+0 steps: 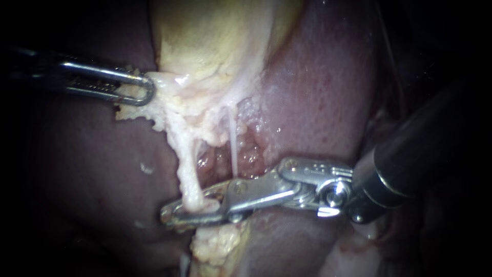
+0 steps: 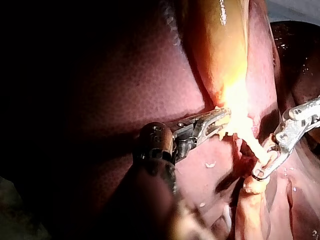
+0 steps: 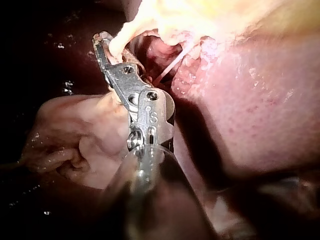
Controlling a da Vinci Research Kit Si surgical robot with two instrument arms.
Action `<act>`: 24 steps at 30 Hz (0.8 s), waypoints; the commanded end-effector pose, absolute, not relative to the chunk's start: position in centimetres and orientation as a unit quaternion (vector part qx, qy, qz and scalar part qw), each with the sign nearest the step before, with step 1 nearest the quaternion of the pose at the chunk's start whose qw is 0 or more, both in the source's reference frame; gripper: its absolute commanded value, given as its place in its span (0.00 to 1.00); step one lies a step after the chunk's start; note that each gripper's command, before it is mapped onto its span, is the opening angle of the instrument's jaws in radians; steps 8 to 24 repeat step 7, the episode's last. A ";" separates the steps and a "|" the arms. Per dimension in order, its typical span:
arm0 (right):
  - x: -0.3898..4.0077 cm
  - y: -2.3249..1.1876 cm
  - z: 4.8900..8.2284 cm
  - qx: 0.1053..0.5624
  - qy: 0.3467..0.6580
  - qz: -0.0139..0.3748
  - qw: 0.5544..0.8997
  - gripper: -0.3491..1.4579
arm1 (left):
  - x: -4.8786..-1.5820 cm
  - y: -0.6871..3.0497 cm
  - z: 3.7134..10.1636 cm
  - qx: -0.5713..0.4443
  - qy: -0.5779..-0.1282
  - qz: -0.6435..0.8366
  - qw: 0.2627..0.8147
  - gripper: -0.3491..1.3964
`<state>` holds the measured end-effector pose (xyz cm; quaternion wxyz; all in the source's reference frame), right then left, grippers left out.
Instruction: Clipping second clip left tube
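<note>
The left tube point(image 1: 188, 174), a thick, cream-coloured cord of soft tissue, runs down from the ragged base of the gallbladder and passes between the jaws of my right instrument point(image 1: 171, 213), a bright steel tip on a dark shaft that comes in low from the right. Those jaws lie one on each side of the tube and look closed on it, their tips meeting just past it. This fits a clip being pressed home, though no clip can be told apart from the metal. The grip sits low on the tube, just above a pale yellow fatty lump point(image 1: 218, 246), probably to leave the stretch above free. Beside it, close to the jaws but not between them, the right tube point(image 1: 233, 146) hangs as a thin white thread, so it seems safe from being caught. Higher up, my left instrument point(image 1: 143, 90), slim steel jaws with a looped end, is clamped on the whitish fatty fringe point(image 1: 164, 105) at the gallbladder's base. My guess is that it draws this aside to keep the left tube taut and away from its neighbour. The gallbladder point(image 1: 215, 41), a yellow-cream sac, is the only holder in view, and its contents are hidden. The dark red-brown liver point(image 1: 318, 102) lies around and beneath everything.
</note>
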<state>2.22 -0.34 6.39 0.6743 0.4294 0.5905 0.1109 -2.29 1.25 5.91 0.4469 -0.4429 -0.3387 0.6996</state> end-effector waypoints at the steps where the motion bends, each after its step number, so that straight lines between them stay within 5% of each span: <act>1: 2.23 -0.34 6.39 0.430 0.590 0.110 0.674 0.00 | -2.29 1.25 5.92 -0.443 -0.339 0.700 0.447 0.00; 24: 2.22 -0.31 6.44 0.431 0.590 0.109 0.674 0.00 | -2.29 1.26 5.92 -0.443 -0.339 0.700 0.447 0.00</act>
